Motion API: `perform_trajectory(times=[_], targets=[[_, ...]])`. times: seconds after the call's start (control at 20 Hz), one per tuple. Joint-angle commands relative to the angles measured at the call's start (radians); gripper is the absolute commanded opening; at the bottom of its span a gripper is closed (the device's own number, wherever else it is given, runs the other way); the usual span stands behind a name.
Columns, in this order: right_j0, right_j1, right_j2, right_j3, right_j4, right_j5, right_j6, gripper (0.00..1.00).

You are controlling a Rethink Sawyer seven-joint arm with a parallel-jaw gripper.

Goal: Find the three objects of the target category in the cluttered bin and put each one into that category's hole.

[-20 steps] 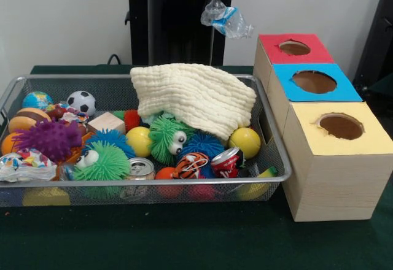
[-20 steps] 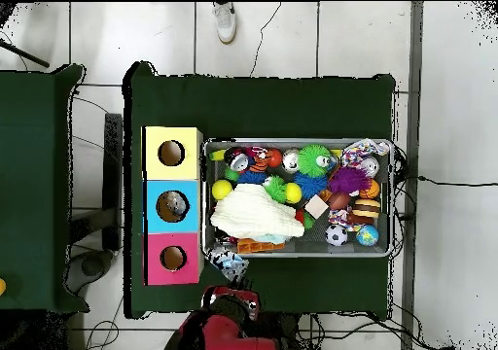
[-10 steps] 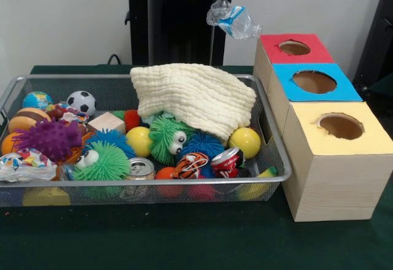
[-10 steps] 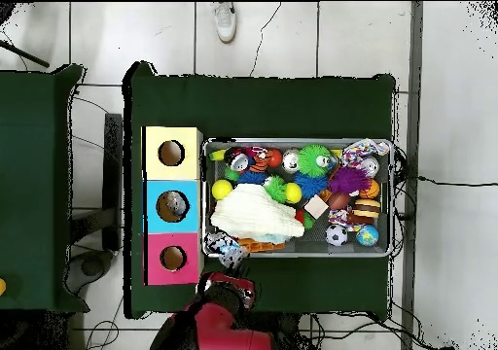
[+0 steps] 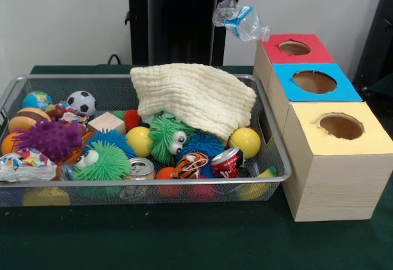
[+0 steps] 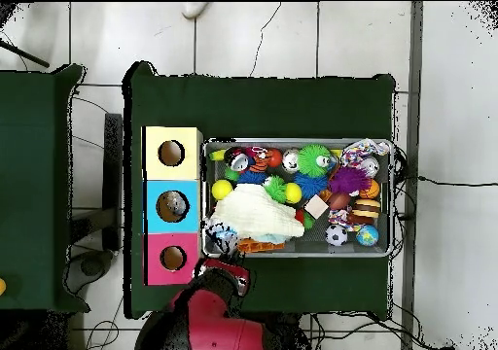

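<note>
A crushed clear plastic bottle with a blue label hangs in the air above the bin's far right corner, just left of the red box. My gripper is shut on it; in the front view only the bottle shows below the arm at the top edge. In the overhead view the bottle sits over the bin's corner beside the red box. The silver wire-mesh bin holds several toys, balls and two crushed cans, partly under a cream cloth.
Three boxes with round holes stand in a row right of the bin: red, blue and yellow. In the overhead view something pale lies inside the blue box's hole. The black pedestal stands behind the bin.
The bottle has moved right in the front view, from above the bin's back rim to beside the red box. The arm swung with it.
</note>
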Motion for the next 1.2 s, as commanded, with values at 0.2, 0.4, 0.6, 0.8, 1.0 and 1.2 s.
perform_trajectory(times=[0.2,0.4,0.6,0.8,1.0,1.2], targets=[[0.074,0.112,-0.053,-0.126,0.118,0.144,0.203,0.00],[0.096,0.137,-0.066,-0.132,0.143,0.132,0.205,0.00],[0.111,0.153,-0.074,-0.132,0.167,0.120,0.204,0.00],[0.134,0.167,-0.089,-0.129,0.190,0.111,0.206,0.00],[0.161,0.187,-0.109,-0.156,0.219,0.138,0.210,0.00],[0.188,0.207,-0.127,-0.180,0.248,0.165,0.213,0.00]])
